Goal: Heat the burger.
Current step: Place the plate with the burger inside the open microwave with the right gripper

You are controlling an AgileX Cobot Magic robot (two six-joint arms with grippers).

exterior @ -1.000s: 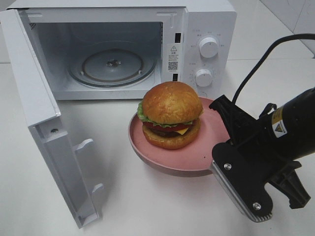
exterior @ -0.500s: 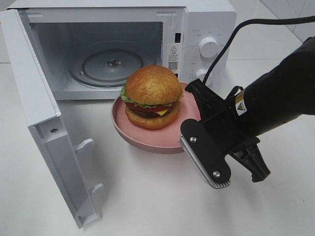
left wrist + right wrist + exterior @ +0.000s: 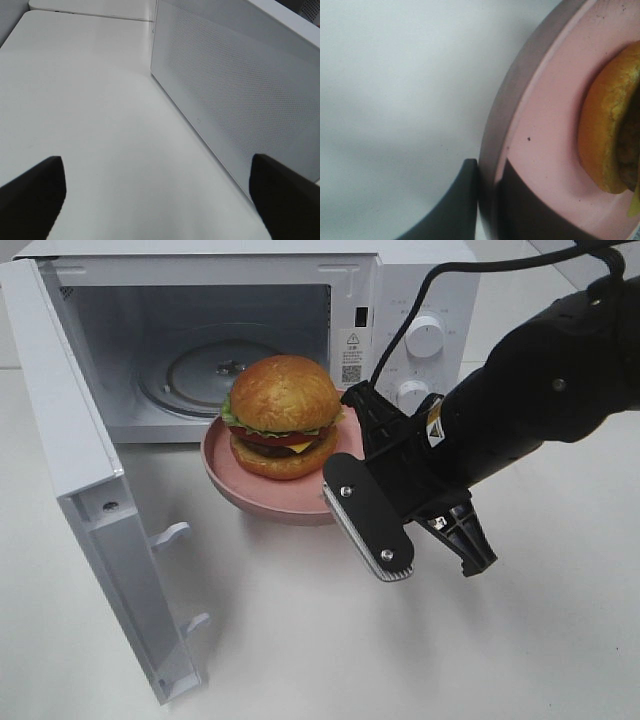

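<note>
Fingers (image 3: 455, 210) of right gripper (image 3: 487, 172) pinch pink plate (image 3: 262, 502) rim, one each side. Burger (image 3: 285, 415) sits on plate, just before open microwave (image 3: 420, 300) mouth. Plate seemingly lifted off table (image 3: 300, 640). Left gripper (image 3: 155, 200) fingers spread wide.

Left gripper (image 3: 159, 197) tips wide apart over white table (image 3: 90, 110), w/ dotted microwave panel (image 3: 235, 90) nearby.

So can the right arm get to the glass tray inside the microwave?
Probably yes. The door is wide open, the glass tray looks bare, and the right gripper holds the pink plate with the burger just outside.
</note>
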